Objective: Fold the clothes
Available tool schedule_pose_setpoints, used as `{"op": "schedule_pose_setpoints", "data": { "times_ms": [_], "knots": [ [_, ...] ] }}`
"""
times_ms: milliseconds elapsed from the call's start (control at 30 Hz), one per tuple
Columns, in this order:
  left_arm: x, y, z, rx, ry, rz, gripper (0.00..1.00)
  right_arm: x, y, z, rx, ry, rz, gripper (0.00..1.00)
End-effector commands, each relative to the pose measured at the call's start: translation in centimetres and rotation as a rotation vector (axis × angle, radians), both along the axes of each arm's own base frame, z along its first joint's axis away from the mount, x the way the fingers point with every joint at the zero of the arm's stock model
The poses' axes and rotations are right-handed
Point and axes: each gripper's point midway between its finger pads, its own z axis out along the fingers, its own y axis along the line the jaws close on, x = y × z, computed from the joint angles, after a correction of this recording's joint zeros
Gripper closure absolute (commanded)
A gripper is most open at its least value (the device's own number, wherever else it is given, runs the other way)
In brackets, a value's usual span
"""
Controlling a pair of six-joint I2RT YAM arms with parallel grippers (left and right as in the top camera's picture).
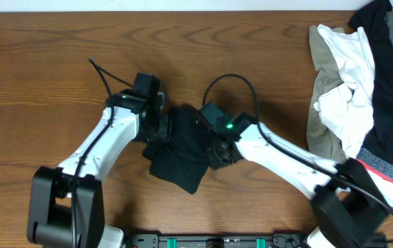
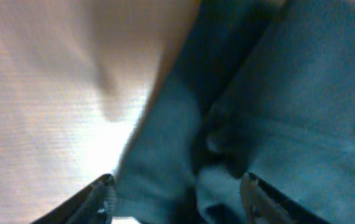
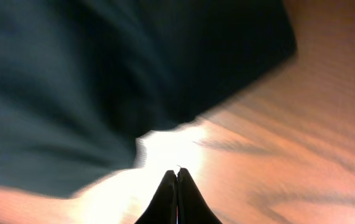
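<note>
Lying bunched, blk polo shirt (image 1: 179,162) on table (image 1: 45,55).

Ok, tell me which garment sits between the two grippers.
The black shirt, bunched in the middle. The white garment, beige garment and striped dark garment lie piled at the far right.

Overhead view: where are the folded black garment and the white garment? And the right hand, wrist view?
folded black garment (image 1: 179,165), overhead view, its lower part.
white garment (image 1: 351,103), overhead view, its crumpled middle.
right hand (image 3: 177,177), right wrist view, between shut fingertips.
</note>
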Motion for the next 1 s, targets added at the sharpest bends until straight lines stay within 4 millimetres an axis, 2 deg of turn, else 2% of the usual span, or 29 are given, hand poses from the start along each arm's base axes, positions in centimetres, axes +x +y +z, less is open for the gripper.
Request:
{"op": "schedule_pose_setpoints", "data": {
  "times_ms": [0,67,167,300,400,467,667,833,967],
  "knots": [
    [2.1,0.8,1.6,0.018,-0.092,0.005,0.23,1.1,3.2,5.1,0.216,-0.077,0.072,0.99],
    [2.5,0.5,1.6,-0.02,-0.098,-0.021,0.2,1.3,4.0,5.8,0.264,-0.094,0.092,0.99],
    [2.9,0.0,1.4,-0.112,-0.091,-0.049,0.2,1.5,4.2,5.2,0.261,-0.089,0.092,0.99],
    [3.0,-0.5,1.2,-0.218,-0.073,-0.079,0.2,1.5,4.1,2.7,0.215,-0.042,0.085,0.99],
    [2.7,-1.4,0.9,-0.29,-0.057,-0.133,0.2,1.5,3.9,0.1,0.168,0.005,0.077,0.99],
    [2.6,-1.4,0.1,-0.286,-0.04,-0.152,0.16,1.5,3.8,-1.9,0.14,0.035,0.075,0.99],
    [2.0,-1.3,-3.5,-0.279,0.055,-0.152,0.15,1.7,3.8,-5.6,0.098,0.08,0.067,0.99],
    [1.0,-1.2,-6.3,-0.275,0.15,-0.138,0.15,2.4,2.5,-6.6,0.03,0.056,0.047,0.99],
    [0.2,-1.3,-6.9,-0.286,0.192,-0.134,0.16,3.2,1.3,-6.7,-0.001,0.044,0.02,0.99]
  ]
}}
